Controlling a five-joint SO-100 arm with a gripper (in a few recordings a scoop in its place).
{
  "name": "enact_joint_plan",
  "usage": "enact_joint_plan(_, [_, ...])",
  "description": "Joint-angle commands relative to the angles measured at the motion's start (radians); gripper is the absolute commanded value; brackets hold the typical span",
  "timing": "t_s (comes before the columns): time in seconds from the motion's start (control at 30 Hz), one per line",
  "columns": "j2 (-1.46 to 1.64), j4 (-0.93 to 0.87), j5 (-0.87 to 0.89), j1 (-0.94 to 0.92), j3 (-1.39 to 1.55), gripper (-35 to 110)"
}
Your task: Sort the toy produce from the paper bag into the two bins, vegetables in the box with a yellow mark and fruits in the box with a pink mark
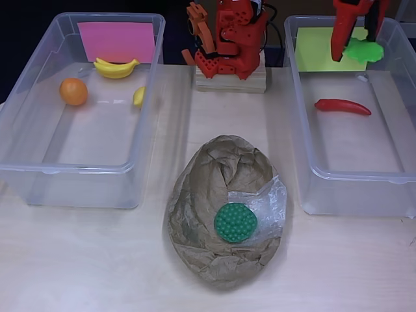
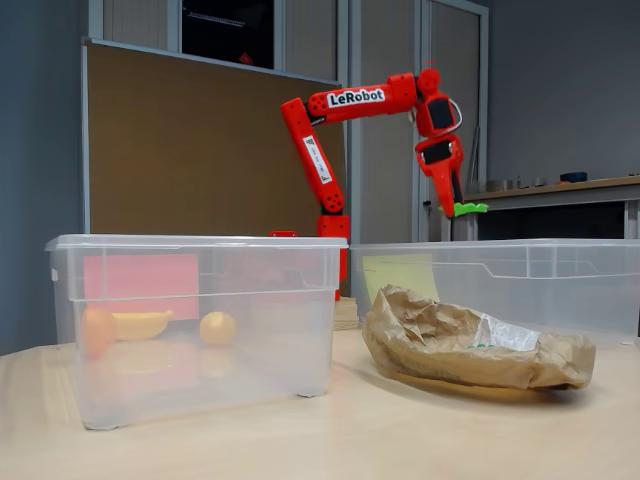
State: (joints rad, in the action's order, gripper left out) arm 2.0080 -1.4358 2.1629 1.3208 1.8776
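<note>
My red gripper hangs above the far end of the right bin, the one with the yellow mark, and is shut on a light green leafy toy vegetable; from the side the green piece sticks out of the gripper above the bin's rim. A red chili pepper lies inside that bin. The left bin with the pink mark holds a banana, an orange and a small yellow fruit. The crumpled paper bag lies between the bins with a dark green bumpy round toy in its opening.
The arm's base stands on a wooden block at the back between the two bins. A piece of clear plastic pokes out of the bag. Bare tabletop runs along the front.
</note>
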Motion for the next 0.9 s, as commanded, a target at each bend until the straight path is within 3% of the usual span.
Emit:
enact_joint_plan(0.0, [0.017, 0.17, 0.235, 0.161, 0.123, 31])
enact_joint_plan(0.2, [-0.057, 0.482, 0.368, 0.311, 0.305, 33])
enact_joint_plan(0.37, [-0.144, 0.632, 0.407, 0.382, 0.333, 37])
enact_joint_plan(0.87, [-0.199, 0.569, 0.351, 0.385, 0.276, 54])
